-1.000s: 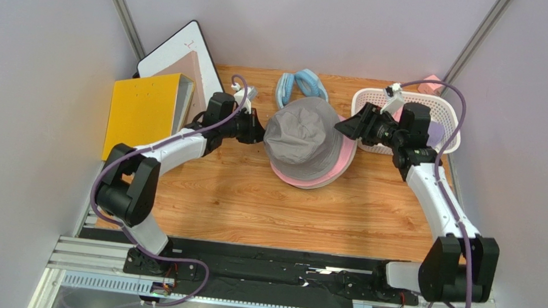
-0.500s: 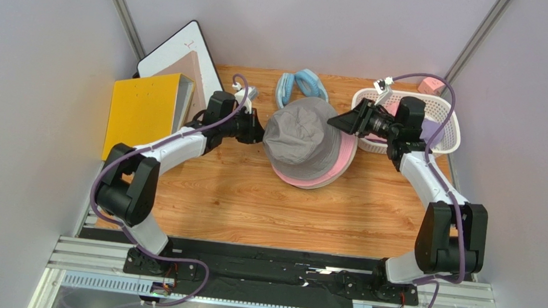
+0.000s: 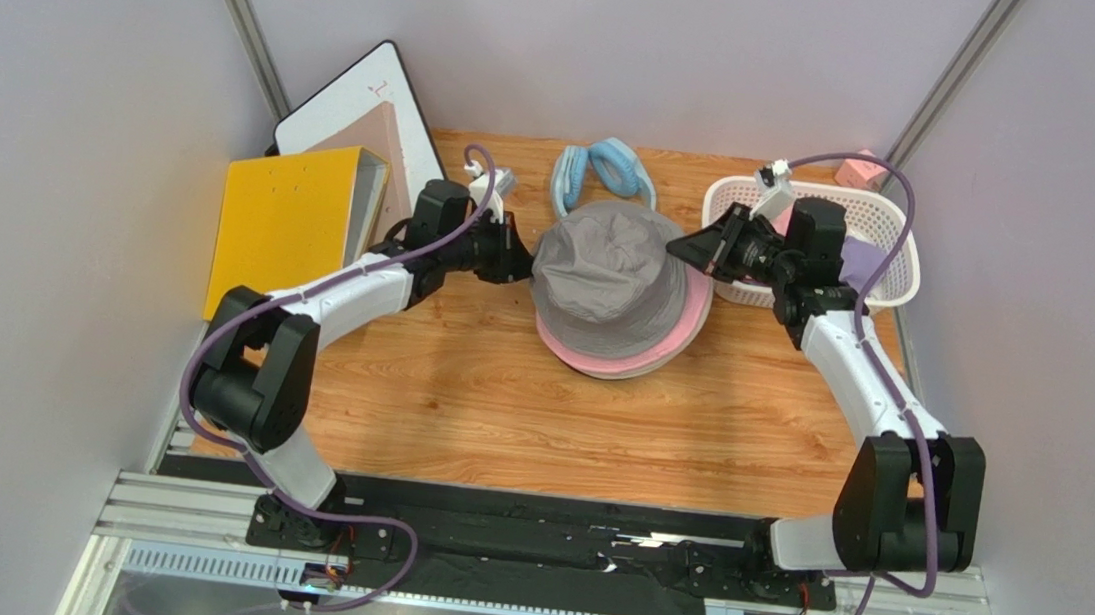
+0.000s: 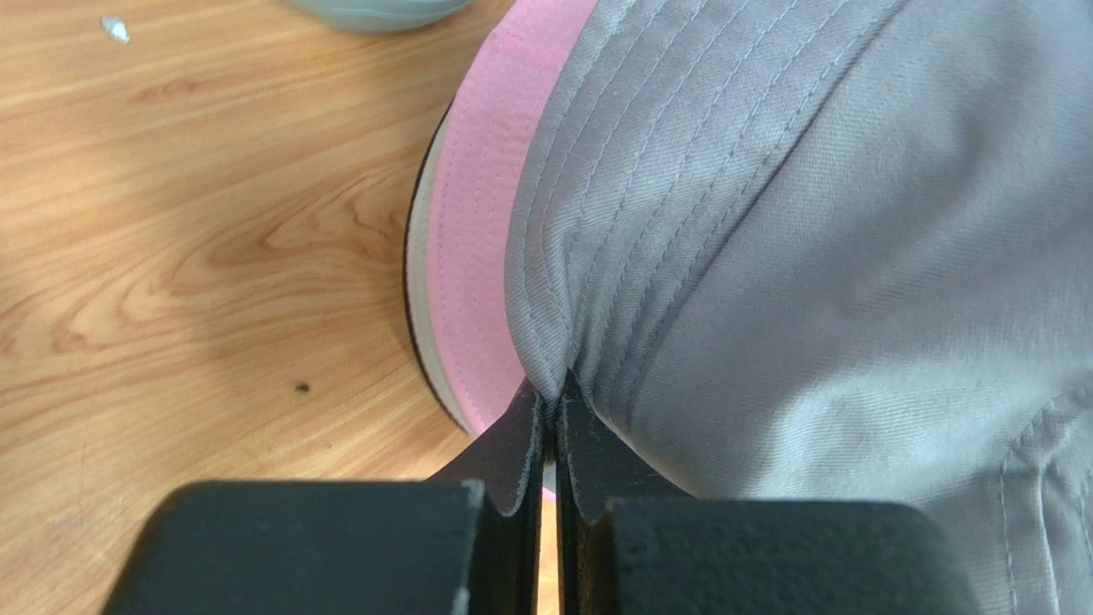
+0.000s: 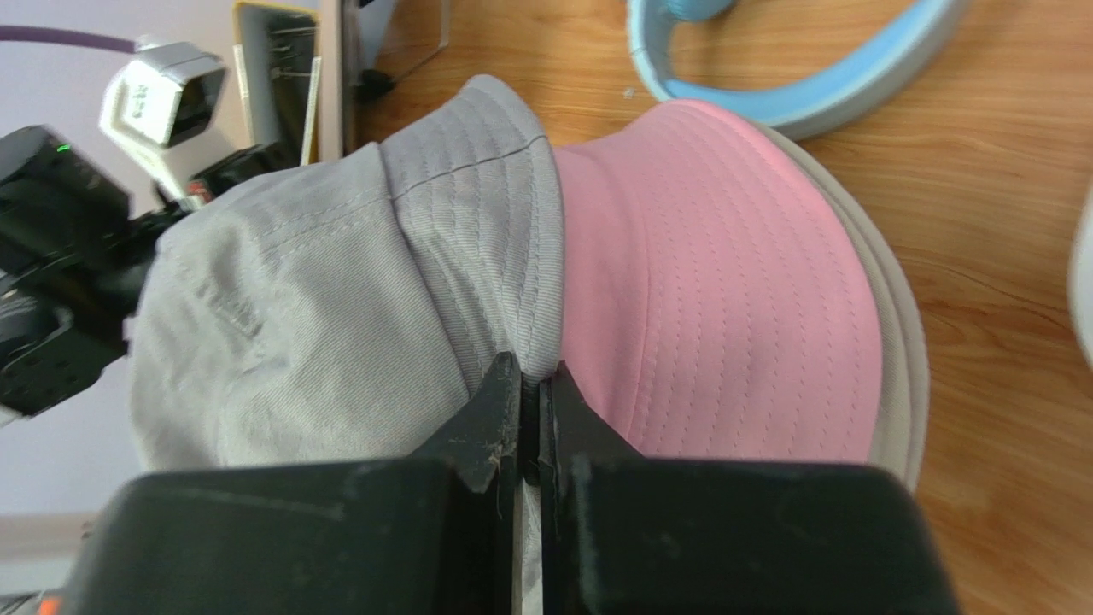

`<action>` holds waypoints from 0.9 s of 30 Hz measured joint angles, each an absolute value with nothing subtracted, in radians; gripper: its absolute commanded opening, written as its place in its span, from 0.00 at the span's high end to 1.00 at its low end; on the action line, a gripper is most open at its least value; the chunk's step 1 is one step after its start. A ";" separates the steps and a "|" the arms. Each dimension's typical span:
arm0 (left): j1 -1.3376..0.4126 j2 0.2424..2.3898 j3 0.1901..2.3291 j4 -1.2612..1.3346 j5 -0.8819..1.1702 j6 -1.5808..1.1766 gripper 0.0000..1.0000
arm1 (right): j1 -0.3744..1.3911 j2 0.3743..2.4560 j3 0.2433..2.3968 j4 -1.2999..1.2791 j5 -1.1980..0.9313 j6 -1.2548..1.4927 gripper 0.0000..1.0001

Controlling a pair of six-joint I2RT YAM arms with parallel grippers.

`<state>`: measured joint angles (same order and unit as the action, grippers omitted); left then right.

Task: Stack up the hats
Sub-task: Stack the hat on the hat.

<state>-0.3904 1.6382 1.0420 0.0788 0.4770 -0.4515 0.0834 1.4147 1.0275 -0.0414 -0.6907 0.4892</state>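
Note:
A grey hat (image 3: 610,269) lies on top of a pink hat (image 3: 624,357), which rests on a beige hat rim (image 5: 898,372), mid-table. My left gripper (image 3: 520,263) is shut on the grey hat's left brim (image 4: 552,320). My right gripper (image 3: 683,249) is shut on the grey hat's right brim (image 5: 520,282), just above the pink hat (image 5: 719,295). In the left wrist view the pink brim (image 4: 475,269) and a pale rim under it show beside my left gripper (image 4: 553,391). My right gripper (image 5: 536,372) pinches the fabric fold.
A light blue padded ring (image 3: 605,170) lies behind the hats. A white basket (image 3: 879,219) stands at the back right with a pink block (image 3: 865,168) behind it. A yellow folder (image 3: 283,215) and boards (image 3: 369,110) lean at the back left.
My right gripper moved left to the grey hat's right brim and shut on it. The grey hat shifted slightly right over the pink hat. The left gripper kept its hold.

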 measured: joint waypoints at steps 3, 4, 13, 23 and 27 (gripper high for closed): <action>-0.391 1.638 1.042 0.113 0.484 -0.476 1.00 | 0.087 1.391 1.023 -0.092 -0.603 0.472 1.00; -0.392 1.638 1.042 0.125 0.485 -0.485 1.00 | 0.087 1.386 1.017 -0.101 -0.576 0.469 1.00; -0.393 1.637 1.051 0.205 0.487 -0.554 1.00 | 0.091 1.367 0.942 -0.086 -0.456 0.466 1.00; -0.399 1.716 1.105 0.213 0.485 -0.567 1.00 | 0.104 1.363 0.896 -0.030 -0.414 0.471 1.00; -0.400 1.721 1.114 0.194 0.476 -0.563 1.00 | 0.118 1.372 0.895 -0.022 -0.385 0.473 1.00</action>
<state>-0.4000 1.7210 1.1145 0.1940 0.4763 -0.5632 0.1181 1.3720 0.8948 -0.0223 -0.3847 0.4732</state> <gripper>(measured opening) 0.007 0.009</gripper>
